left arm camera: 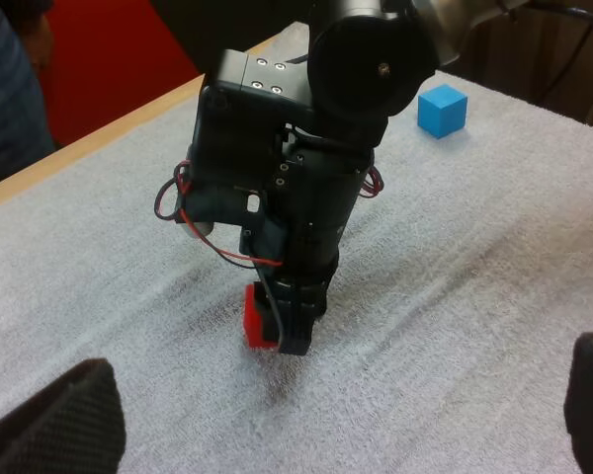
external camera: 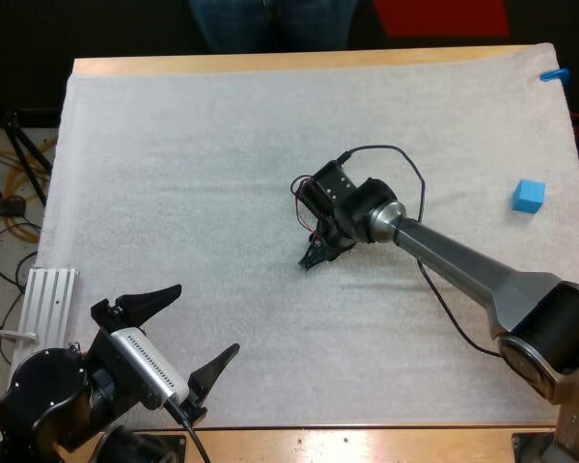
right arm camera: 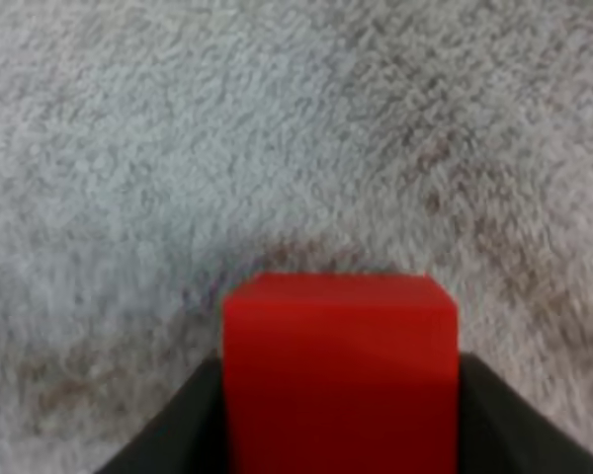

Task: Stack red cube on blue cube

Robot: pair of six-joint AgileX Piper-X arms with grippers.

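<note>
**Red cube clamped in the right gripper at mid-mat, blue cube alone by the right edge**

Red cube [right arm camera: 341, 370] sits between the two black fingers of the right gripper [external camera: 314, 258], which press on it from both sides, so the gripper is closed on the cube. In the right wrist view the cube's top face and front face show, with a dark finger against each side and the white mat [external camera: 174, 145] beneath and beyond it. In the left wrist view the right gripper points almost straight down, and the cube shows at its fingertips, low against the mat. Whether the cube's underside touches the mat or hangs just above it cannot be told.

On the tabletop this spot lies near the middle of the mat, a little toward the right edge. The right arm reaches in to it from the near right corner.

Blue cube [external camera: 528, 196] rests on the mat just inside the right edge, about halfway between the far and near edges. It stands well apart from the red cube, and nothing touches it.

Left gripper [external camera: 204, 319] hovers over the mat's near left corner. Its fingers [left arm camera: 54, 420] stand wide apart and clear of any thing, and it points toward the right gripper.

A ribbed metal rail [external camera: 53, 299] lies off the mat's left edge, by the near left corner. A person's legs [external camera: 270, 24] show beyond the far edge of the wooden table [external camera: 270, 63].
</note>
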